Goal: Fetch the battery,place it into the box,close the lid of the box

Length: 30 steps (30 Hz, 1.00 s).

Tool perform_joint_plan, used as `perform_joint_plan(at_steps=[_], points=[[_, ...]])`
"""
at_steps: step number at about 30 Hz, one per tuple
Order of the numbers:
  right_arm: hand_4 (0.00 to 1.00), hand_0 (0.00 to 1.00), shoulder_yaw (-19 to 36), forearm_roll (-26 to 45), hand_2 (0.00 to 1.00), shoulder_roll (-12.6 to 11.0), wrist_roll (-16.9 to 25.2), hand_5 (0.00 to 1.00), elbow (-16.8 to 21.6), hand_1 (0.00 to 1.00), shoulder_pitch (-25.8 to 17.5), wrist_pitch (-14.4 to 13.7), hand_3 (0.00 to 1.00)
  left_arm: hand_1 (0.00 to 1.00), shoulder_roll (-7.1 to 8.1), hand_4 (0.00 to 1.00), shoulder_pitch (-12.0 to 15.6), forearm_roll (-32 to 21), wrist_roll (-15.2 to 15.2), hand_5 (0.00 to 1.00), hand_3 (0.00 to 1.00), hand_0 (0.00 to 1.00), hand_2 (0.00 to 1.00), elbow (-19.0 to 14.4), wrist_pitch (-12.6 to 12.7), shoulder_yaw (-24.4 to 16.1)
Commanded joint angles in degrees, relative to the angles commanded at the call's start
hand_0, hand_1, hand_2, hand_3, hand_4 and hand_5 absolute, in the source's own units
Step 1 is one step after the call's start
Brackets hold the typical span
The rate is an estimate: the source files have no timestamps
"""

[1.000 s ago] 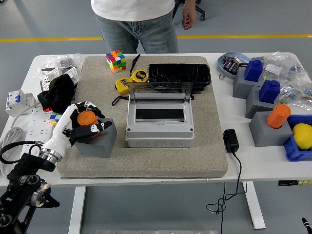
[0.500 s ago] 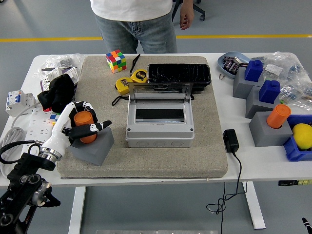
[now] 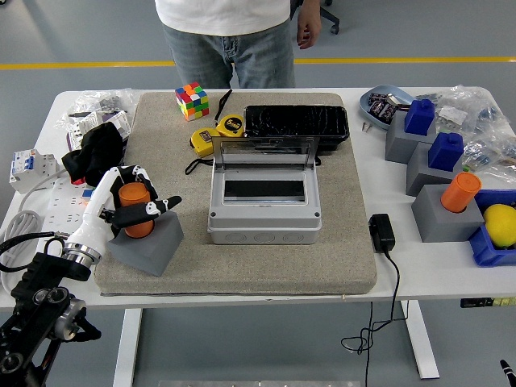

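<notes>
The orange cylindrical battery (image 3: pixel 135 197) stands in a grey block holder (image 3: pixel 149 243) at the mat's left front. My left hand (image 3: pixel 150 210) is shut on the battery, with the fingers behind it and the thumb across its front. The block is tilted, its near corner toward the mat's edge. The grey box (image 3: pixel 263 216) sits mid-mat, with its clear lid (image 3: pixel 262 151) standing open at the back and nothing visible inside. My right hand is out of view but for a fingertip.
A person stands at the far side, one hand (image 3: pixel 305 34) hanging. A Rubik's cube (image 3: pixel 192 101), tape measures (image 3: pixel 216 134) and a black tray (image 3: pixel 296 122) lie behind the box. Grey blocks with blue caps (image 3: pixel 419 117) and an orange cylinder (image 3: pixel 459 192) stand at the right. A power adapter (image 3: pixel 380 232) lies beside the mat.
My left hand has shifted slightly left with the battery. The grey block has come along and tilted.
</notes>
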Motion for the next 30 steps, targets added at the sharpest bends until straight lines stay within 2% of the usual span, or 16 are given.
perform_joint_plan(at_steps=[2, 3, 12, 17, 20, 24, 27, 30], points=[[0.998, 0.918, -0.01, -0.04, 0.818, 0.0, -0.01, 0.998, -0.01, 0.875, 0.0, -0.01, 0.833, 0.13, 0.01, 0.998, 0.0, -0.18, -0.12, 0.002, 0.168, 0.089, 0.162, 0.0, 0.33, -0.01], [0.998, 0.918, 0.0, -0.05, 0.818, 0.0, -0.01, 0.998, -0.01, 0.875, 0.03, -0.03, 0.833, 0.105, 0.01, 0.998, -0.05, -0.44, -0.27, 0.002, 0.137, 0.07, 0.142, -0.04, 0.66, -0.03], [0.998, 0.919, -0.18, 0.08, 0.818, 0.01, -0.02, 0.998, -0.02, 0.876, 0.0, -0.05, 0.833, 0.093, 0.27, 0.998, -0.69, -1.99, -0.89, 0.002, 0.122, 0.059, 0.129, -1.1, 1.99, -0.07], [0.998, 0.919, -0.17, 0.09, 0.818, 0.02, -0.03, 0.998, -0.04, 0.876, -0.02, -0.04, 0.833, 0.08, 0.57, 0.998, -1.81, -2.27, -0.72, 0.002, 0.114, 0.058, 0.123, -2.19, 2.14, -0.09], [0.998, 0.919, -0.06, 0.0, 0.818, -0.05, -0.03, 0.998, -0.06, 0.876, 0.08, -0.03, 0.833, 0.08, 1.07, 0.998, -3.1, -1.21, 0.42, 0.002, 0.114, 0.058, 0.123, -3.02, 2.19, -0.21], [0.998, 0.92, 0.31, -0.1, 0.818, -0.19, -0.04, 0.998, -0.05, 0.876, 0.24, -0.02, 0.833, 0.077, 2.25, 0.998, -5.3, 2.86, 1.98, 0.002, 0.113, 0.055, 0.121, -4.29, 3.74, 0.2], [0.998, 0.921, 0.66, -0.23, 0.818, -0.3, -0.04, 0.998, -0.06, 0.877, 0.44, -0.02, 0.833, 0.066, 3.54, 0.998, -7.55, 9.6, 3.87, 0.002, 0.095, 0.055, 0.111, -6.23, 6.73, 1.56], [0.998, 0.921, 0.85, -0.34, 0.818, -0.33, -0.05, 0.998, -0.07, 0.877, 0.54, -0.02, 0.833, 0.066, 4.52, 0.998, -9.33, 16.62, 4.86, 0.002, 0.095, 0.055, 0.111, -7.8, 8.38, 3.16]])
